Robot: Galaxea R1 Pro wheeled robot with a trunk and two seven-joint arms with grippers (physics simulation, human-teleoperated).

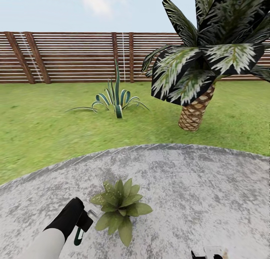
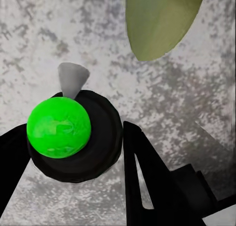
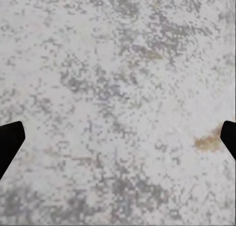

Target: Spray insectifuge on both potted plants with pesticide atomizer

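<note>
Green spray bottle (image 1: 79, 235) is pinched in the left gripper (image 1: 84, 222) — right beside a potted plant (image 1: 120, 207); right gripper (image 3: 118, 142) fingers spread wide apart.

Paving (image 1: 187, 184): mottled grey stone, rough, matt. Fence (image 1: 75, 56): brown wood slats. Palm trunk (image 1: 193, 114): scaly, rough. Atomizer (image 1: 79, 234): smooth dark-green plastic. Left gripper (image 1: 84, 221): matt black. Plant (image 1: 120, 206) leaves: smooth, matt.
</note>
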